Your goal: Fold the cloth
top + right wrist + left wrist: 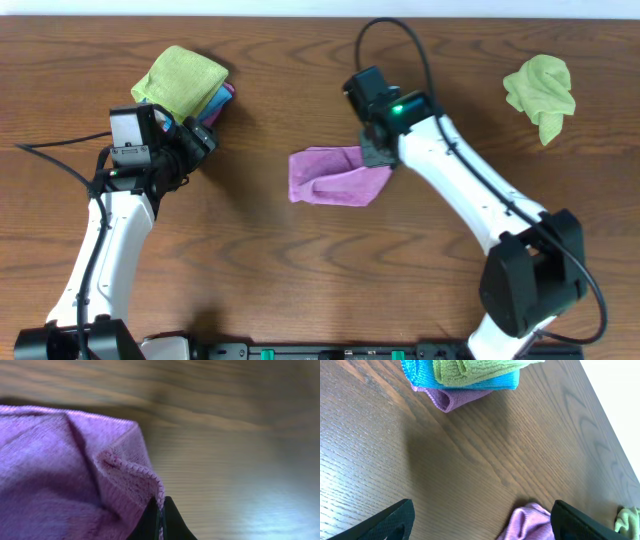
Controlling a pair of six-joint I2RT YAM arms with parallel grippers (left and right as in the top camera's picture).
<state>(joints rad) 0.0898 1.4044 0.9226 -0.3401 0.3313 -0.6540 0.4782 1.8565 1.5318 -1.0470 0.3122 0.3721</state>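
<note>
right gripper (pixel 160 519) pinches edge of the cloth (pixel 60 465)

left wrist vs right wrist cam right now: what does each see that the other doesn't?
Left wrist only: the stack of folded cloths, green on blue on purple; the left gripper, open above the wooden table; and a scrap of the crumpled green cloth at the frame edge. Right wrist only: the right gripper shut on the hem of the purple cloth, seen close up. Both: the purple cloth and the wooden table.
</note>
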